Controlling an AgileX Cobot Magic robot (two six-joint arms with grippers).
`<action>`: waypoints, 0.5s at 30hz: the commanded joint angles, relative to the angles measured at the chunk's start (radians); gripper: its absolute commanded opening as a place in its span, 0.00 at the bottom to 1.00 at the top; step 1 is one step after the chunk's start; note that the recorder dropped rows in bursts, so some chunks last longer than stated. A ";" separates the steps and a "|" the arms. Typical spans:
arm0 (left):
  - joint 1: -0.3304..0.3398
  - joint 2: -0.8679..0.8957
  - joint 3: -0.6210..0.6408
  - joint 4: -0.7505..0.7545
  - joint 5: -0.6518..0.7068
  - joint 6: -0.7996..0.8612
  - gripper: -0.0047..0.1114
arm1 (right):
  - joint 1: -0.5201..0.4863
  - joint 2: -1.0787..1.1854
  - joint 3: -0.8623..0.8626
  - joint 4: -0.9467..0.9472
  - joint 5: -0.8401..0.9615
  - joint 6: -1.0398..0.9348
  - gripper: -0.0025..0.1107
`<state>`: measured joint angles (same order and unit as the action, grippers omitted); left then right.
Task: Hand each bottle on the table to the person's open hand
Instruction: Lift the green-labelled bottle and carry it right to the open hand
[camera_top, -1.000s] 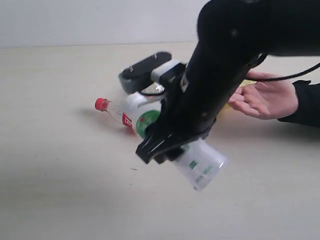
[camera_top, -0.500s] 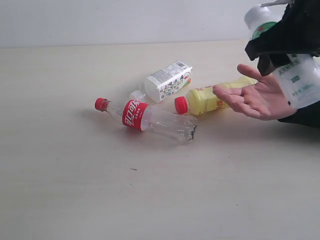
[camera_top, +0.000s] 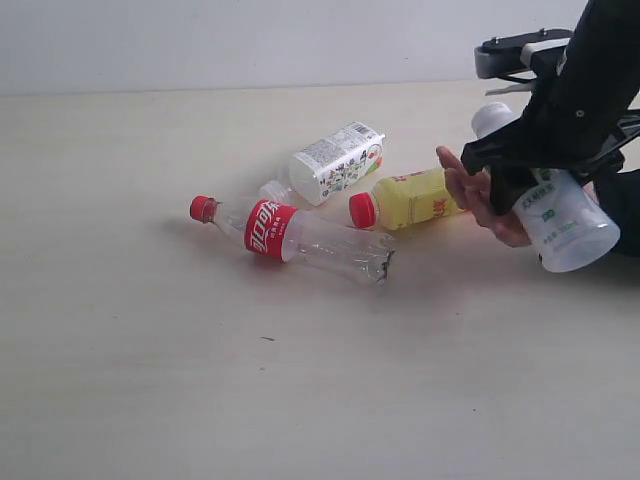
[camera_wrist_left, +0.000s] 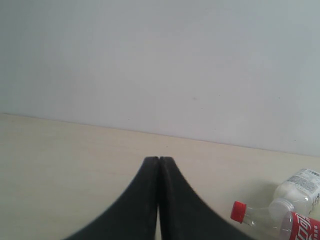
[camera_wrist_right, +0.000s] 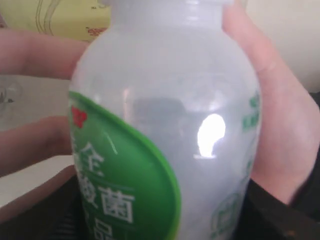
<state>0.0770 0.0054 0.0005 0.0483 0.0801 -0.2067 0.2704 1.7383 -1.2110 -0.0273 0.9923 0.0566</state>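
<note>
The right gripper (camera_top: 522, 172) and its black arm cover most of the person's open hand (camera_top: 478, 195); only the fingers and part of the palm show, and the frame edge cuts off the sleeve. In the right wrist view the green-label bottle (camera_wrist_right: 165, 125) fills the picture, so the jaws are barely visible. They appear to be clamped around its upper body. The bottle (camera_top: 560, 225) is milky white plastic, tilted, cap uppermost, lying against the palm.

The left gripper (camera_wrist_left: 159, 165) has its black fingers pressed together, holding nothing.

Three bottles lie on the pale matte table (camera_top: 150, 380). The clear red-label bottle (camera_top: 290, 232) has a crumpled base. The squarish printed bottle (camera_top: 335, 162) lies just behind it. The yellow red-capped bottle (camera_top: 415, 198) has its far end hidden behind the fingers.
</note>
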 joint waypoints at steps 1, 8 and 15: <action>0.003 -0.005 0.000 0.001 -0.008 -0.007 0.06 | -0.006 0.045 -0.007 0.001 -0.007 -0.057 0.02; 0.003 -0.005 0.000 0.001 -0.008 -0.007 0.06 | -0.006 0.056 -0.007 -0.001 -0.047 -0.057 0.19; 0.003 -0.005 0.000 0.001 -0.008 -0.007 0.06 | -0.004 0.056 -0.007 0.001 -0.049 -0.083 0.65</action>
<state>0.0770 0.0054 0.0005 0.0483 0.0801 -0.2067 0.2704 1.7954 -1.2110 -0.0232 0.9620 -0.0151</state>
